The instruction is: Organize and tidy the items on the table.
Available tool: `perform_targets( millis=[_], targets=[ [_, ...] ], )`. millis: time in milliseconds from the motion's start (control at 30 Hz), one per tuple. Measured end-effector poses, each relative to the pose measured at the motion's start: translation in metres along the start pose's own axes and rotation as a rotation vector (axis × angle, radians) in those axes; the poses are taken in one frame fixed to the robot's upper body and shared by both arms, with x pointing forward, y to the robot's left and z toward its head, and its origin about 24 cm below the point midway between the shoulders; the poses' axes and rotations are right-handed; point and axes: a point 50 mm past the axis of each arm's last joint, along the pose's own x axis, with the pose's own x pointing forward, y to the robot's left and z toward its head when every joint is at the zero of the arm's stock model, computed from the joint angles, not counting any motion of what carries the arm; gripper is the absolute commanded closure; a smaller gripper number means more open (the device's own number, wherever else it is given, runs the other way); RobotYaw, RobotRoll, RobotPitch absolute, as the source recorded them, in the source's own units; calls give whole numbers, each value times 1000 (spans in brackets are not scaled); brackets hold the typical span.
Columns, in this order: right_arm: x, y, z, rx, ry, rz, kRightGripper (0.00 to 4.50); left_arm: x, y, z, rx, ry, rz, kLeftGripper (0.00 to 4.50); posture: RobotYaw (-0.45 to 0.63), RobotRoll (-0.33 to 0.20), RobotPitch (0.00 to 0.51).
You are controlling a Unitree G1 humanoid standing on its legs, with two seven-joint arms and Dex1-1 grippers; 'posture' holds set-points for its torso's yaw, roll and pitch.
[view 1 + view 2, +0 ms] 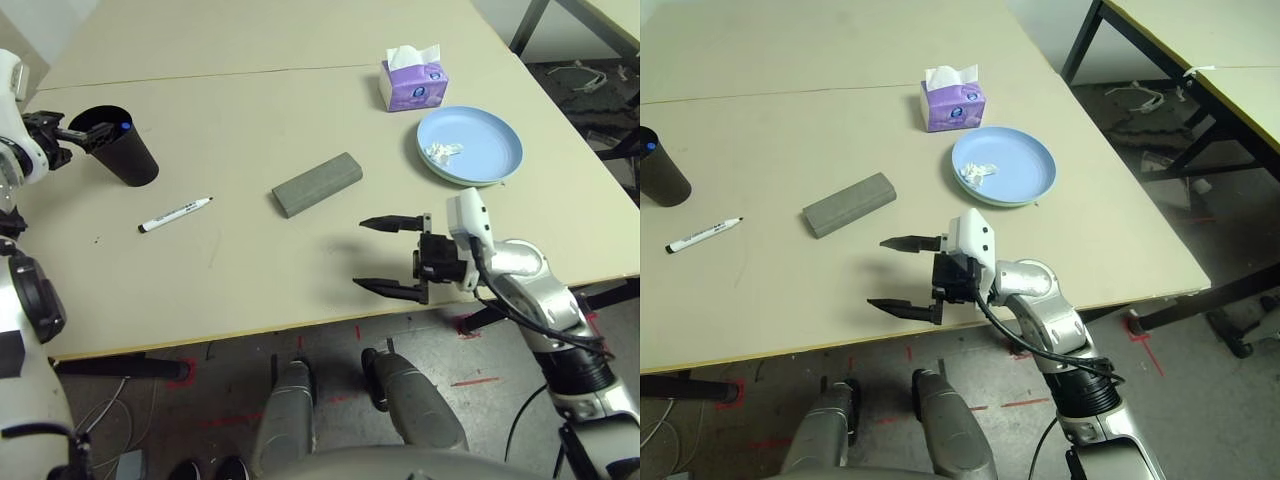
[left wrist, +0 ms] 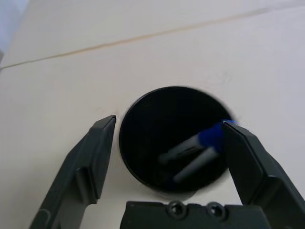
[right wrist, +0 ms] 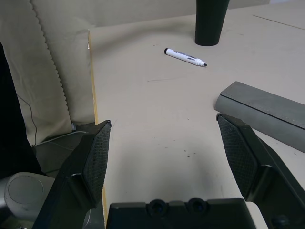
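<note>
The black cup [image 1: 128, 146] stands upright at the left of the table [image 1: 250, 120] and contains a blue-capped marker [image 2: 198, 145]. The left gripper [image 2: 169, 138] is level with the cup rim, fingers spread, one on each side. A white marker with black cap [image 1: 175, 215] lies flat near the cup. The grey oblong glasses case [image 1: 317, 183] lies mid-table. The light-blue plate [image 1: 490, 150] holds a crumpled white tissue [image 1: 440, 152]. The right gripper [image 1: 392, 255] is spread near the front edge, empty.

Head stereo pair looks down over table [image 1: 250, 120], sharing case [image 1: 317, 183], plate [image 1: 1005, 165], marker [image 1: 175, 214]. Left wrist camera sits close above cup [image 2: 174, 138]. Right wrist camera looks low along near edge toward cup.
</note>
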Motion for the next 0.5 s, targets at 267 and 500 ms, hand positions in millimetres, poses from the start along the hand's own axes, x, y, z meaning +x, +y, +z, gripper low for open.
perform_targets(
  millis=[267,500],
  targets=[
    [1,2,-2,2,7,16,0,-5,4,0,-42,-37,-3,15,-201,0,222],
    [1,2,-3,3,8,15,0,-14,-1,25,-127,-280,-222,15,-199,0,224]
  ],
)
